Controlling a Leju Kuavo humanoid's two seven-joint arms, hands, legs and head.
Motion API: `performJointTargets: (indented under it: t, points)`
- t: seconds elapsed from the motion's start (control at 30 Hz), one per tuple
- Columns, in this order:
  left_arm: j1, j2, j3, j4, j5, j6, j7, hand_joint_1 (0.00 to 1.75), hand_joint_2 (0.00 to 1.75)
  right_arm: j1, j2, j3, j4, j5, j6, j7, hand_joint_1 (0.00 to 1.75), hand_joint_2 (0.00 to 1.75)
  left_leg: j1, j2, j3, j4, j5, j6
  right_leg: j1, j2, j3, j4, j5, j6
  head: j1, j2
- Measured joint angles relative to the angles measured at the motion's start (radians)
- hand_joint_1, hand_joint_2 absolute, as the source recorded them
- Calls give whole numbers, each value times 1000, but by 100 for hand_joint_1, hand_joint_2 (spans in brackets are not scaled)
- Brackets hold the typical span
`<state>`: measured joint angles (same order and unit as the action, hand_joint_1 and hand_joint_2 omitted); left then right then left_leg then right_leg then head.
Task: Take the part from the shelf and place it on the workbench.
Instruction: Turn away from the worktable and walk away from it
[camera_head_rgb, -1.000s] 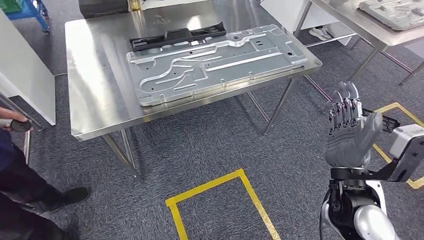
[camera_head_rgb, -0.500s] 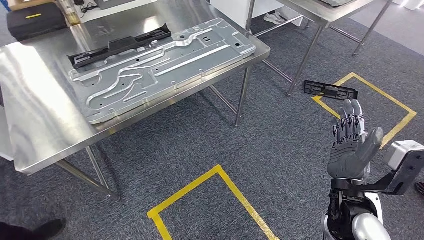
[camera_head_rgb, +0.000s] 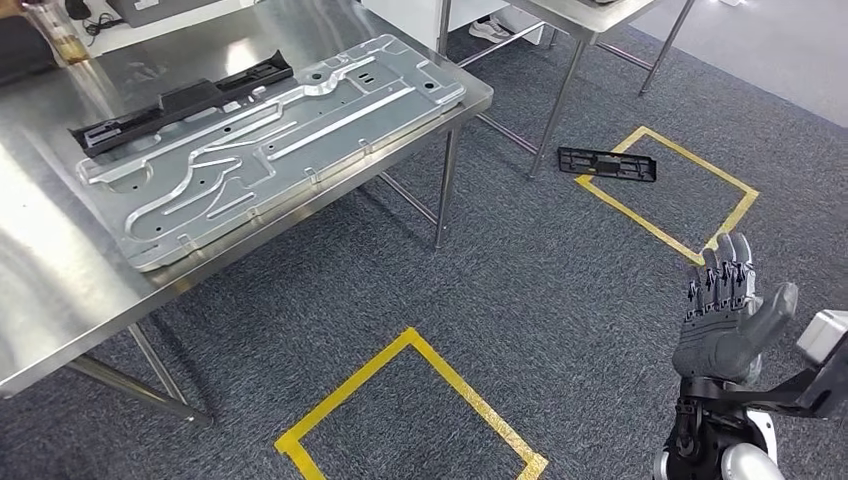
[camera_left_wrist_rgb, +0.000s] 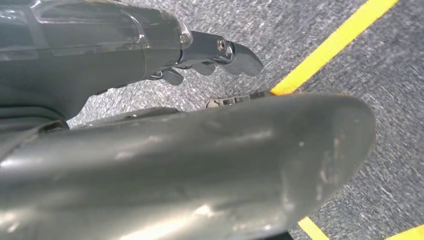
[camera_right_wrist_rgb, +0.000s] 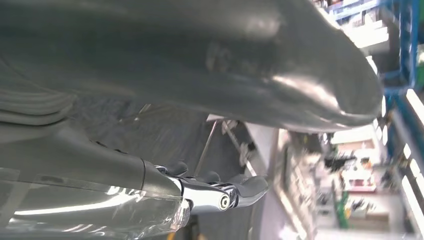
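Note:
A long black plastic part (camera_head_rgb: 180, 103) lies on the steel workbench (camera_head_rgb: 60, 290), along the far side of a large grey stamped metal plate (camera_head_rgb: 265, 140). A second black part (camera_head_rgb: 606, 163) lies on the carpet, across the edge of a yellow floor square. My right hand (camera_head_rgb: 728, 322) is raised at the lower right with fingers straight and apart, holding nothing; the right wrist view shows the same hand (camera_right_wrist_rgb: 165, 125) with nothing between thumb and fingers. My left hand (camera_left_wrist_rgb: 150, 120) hangs over the carpet, fingers extended and holding nothing.
Yellow tape squares (camera_head_rgb: 410, 345) mark the grey carpet. A second steel table (camera_head_rgb: 590, 20) stands at the back right, its legs near the fallen part. A jar (camera_head_rgb: 55, 35) stands at the workbench's far left corner.
The camera has swung to the right: the workbench has slid left in the picture and the black part on the floor has come into view. My right hand has moved lower and turned a little.

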<state>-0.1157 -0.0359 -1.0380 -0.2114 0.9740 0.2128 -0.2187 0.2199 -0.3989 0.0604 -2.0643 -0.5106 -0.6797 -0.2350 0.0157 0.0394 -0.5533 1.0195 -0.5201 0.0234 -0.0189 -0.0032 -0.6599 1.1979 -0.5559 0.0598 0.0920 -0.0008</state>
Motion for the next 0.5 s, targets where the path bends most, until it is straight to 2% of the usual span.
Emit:
performJointTargets:
  t: [0.07,0.1,0.13,0.2,0.27,0.33,0.37,0.4,0.43,0.47,0.5]
  points:
    - [-2,0,0,0,1,0,-1,0,0,7,7,-13,21,-72,15,-25,0,0,-1,13,6,0,-5,-7,4,-27,69,-138,55,-8,6,0]
    - [-3,0,0,0,1,0,-1,0,0,11,10,-20,35,-115,27,-41,0,0,-3,18,7,-1,-6,-12,8,-37,91,-183,66,-14,7,0]
    - [-3,0,0,0,1,0,-1,0,0,14,14,-27,51,-155,39,-58,0,0,-4,23,9,-2,-7,-17,12,-42,99,-201,65,-21,6,0]
    - [-4,-1,0,0,1,0,-1,0,0,22,22,-41,89,-213,54,-86,0,0,-4,31,13,-7,-8,-29,13,-30,99,-207,68,-34,4,0]
    - [-5,-1,0,-1,1,0,-1,0,0,26,29,-54,123,-237,56,-100,0,0,-2,5,8,15,-29,-37,10,-19,106,-219,75,-47,-1,0]
    - [-5,0,0,0,0,0,-1,0,0,27,37,-62,149,-245,56,-106,0,0,-1,-34,-37,115,-84,-40,9,-9,110,-226,78,-56,-16,0]
    - [-5,0,0,0,-1,0,0,0,0,27,41,-65,163,-249,55,-107,0,0,-1,-42,-71,183,-115,-40,11,-2,110,-225,78,-58,-24,0]
    - [-3,1,0,0,-2,0,0,0,0,29,46,-68,178,-250,49,-106,0,0,-2,-44,-102,239,-131,-39,12,7,110,-224,77,-60,-30,0]
    - [-2,1,0,0,-4,0,1,0,0,30,50,-73,198,-246,39,-101,0,0,-3,-44,-119,265,-128,-38,14,15,110,-222,75,-61,-34,0]
    - [-1,1,0,0,-6,0,1,0,0,30,56,-80,222,-239,31,-96,0,0,-3,-44,-119,252,-105,-36,15,25,110,-220,73,-62,-36,0]
    - [-1,2,0,0,-8,0,2,0,0,30,62,-89,249,-232,27,-93,0,0,-4,-48,-100,203,-66,-33,15,34,111,-216,71,-61,-38,0]
